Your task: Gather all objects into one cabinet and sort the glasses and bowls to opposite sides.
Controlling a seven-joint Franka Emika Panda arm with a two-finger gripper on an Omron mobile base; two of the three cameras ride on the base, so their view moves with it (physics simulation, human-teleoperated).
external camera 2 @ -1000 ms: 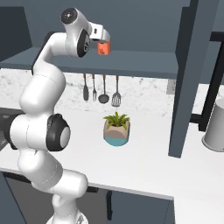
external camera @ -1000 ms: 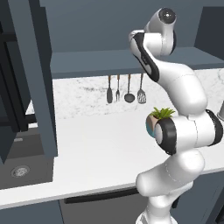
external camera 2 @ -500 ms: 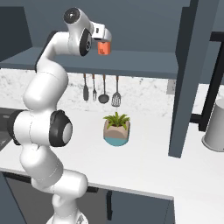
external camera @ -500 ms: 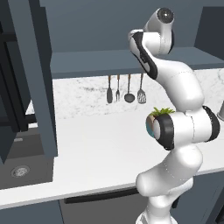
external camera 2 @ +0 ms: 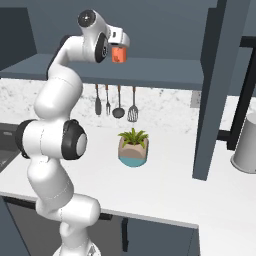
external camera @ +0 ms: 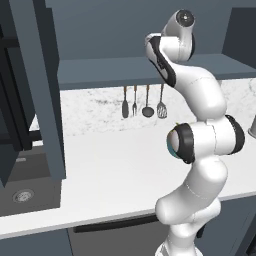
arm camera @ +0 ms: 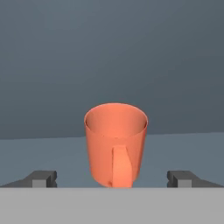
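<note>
A slate-blue shelf (external camera 2: 165, 75) runs along the wall, and an orange cup (arm camera: 115, 144) stands upright on it, handle toward the hand camera. Below it the white table (external camera 2: 165, 182) carries a small potted plant (external camera 2: 133, 146) near the middle and a grey canister (external camera 2: 246, 144) standing at the far right edge. At the table's left end there is a dark sink (external camera: 22, 192) set into it.

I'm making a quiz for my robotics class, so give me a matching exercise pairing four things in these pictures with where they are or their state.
Things:
1. orange mug
2. potted plant
3. utensils
4. end effector

Places or states:
A. hanging on the wall under the shelf
B. open
C. upright on the cabinet shelf
D. on the white counter

Pairs: 1-C, 2-D, 3-A, 4-B
</note>
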